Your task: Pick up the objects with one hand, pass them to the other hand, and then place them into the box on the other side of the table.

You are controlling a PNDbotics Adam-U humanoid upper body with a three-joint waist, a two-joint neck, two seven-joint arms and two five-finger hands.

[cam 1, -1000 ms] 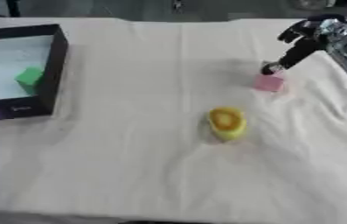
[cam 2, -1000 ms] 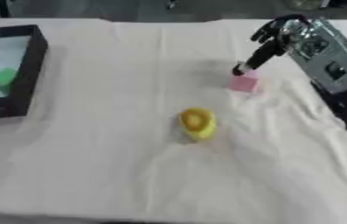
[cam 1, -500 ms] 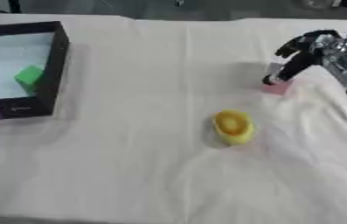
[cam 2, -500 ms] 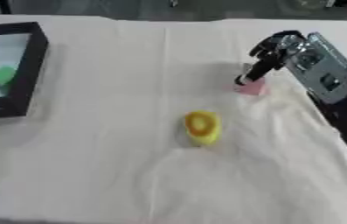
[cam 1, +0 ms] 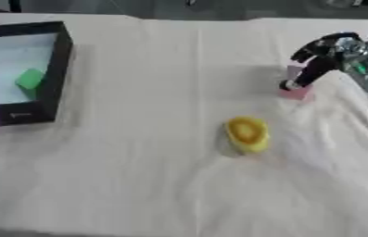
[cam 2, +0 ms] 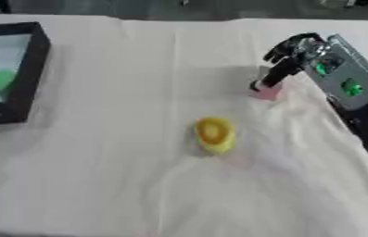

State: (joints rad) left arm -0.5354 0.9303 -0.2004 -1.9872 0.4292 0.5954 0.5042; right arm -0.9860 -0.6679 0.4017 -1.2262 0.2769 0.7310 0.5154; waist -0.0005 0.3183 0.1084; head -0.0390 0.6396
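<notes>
A cream cloth (cam 1: 138, 176), wrinkled, is covering the table. At 10 o'clock the black box (cam 1: 55, 69) is holding a green block (cam 1: 30, 78). At 2 o'clock the right hand (cam 2: 296, 55) is resting curled fingers at the small pink block (cam 2: 266, 90); it is probably light, stiff, best pinched at its sides. A yellow rounded object (cam 2: 215, 134) is lying near centre.

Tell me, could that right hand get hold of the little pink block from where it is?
Probably yes. The right hand is already at the pink block, fingers reaching down onto its top, and nothing stands between them. The yellow object lies well clear, nearer the middle of the cloth.
</notes>
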